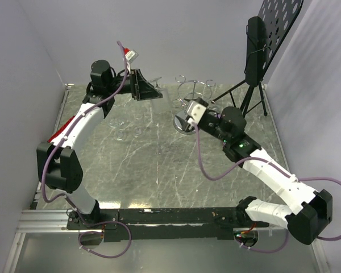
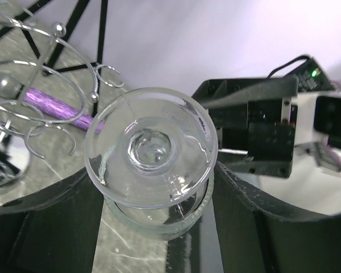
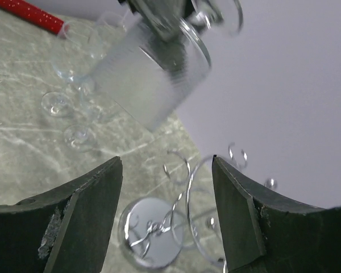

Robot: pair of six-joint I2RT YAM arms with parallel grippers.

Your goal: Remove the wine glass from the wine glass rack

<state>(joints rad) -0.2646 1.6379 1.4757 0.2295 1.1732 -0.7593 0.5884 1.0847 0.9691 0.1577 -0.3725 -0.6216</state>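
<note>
Wine glass (image 2: 150,151): held in the left gripper (image 1: 148,91), jaws closed on its bowl and standing wide, foot turned toward the wrist camera; raised above the tabletop (image 1: 159,165), just beside the wine glass rack (image 3: 152,242) and apart from its wire loops. Right gripper (image 3: 167,165): jaws wide open, nothing between them, hovering over the rack's disc base. Two further glasses (image 1: 129,133): upright on the tabletop, left of the rack. Black tripod stand (image 1: 256,57): far right corner, to the right of the rack.
</note>
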